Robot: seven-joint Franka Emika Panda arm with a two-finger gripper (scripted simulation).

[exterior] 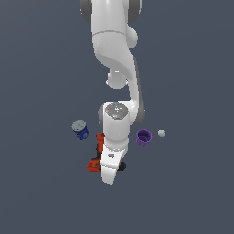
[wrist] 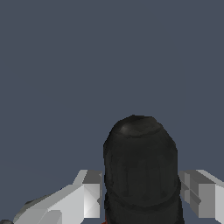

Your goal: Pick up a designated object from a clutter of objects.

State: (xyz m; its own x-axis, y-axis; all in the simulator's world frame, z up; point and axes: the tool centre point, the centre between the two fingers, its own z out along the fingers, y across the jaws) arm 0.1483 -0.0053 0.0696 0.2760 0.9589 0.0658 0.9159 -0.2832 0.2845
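The orange-red and black power drill [exterior: 94, 164] lies on the dark floor, mostly covered by my white hand [exterior: 111, 164] in the exterior view. In the wrist view its black rounded end [wrist: 141, 166] fills the space between my two grey fingers [wrist: 89, 192]. Both fingers press against its sides, so my gripper [wrist: 140, 194] is shut on the drill. I cannot tell whether the drill is off the floor. The rest of the clutter stands beside it. The tiny blue piece is out of view.
A blue can with a grey lid [exterior: 81, 130] stands on the exterior view's left of the drill. A purple cup [exterior: 144, 137] and a small white ball [exterior: 161, 133] are on the exterior view's right. The floor is plain dark grey.
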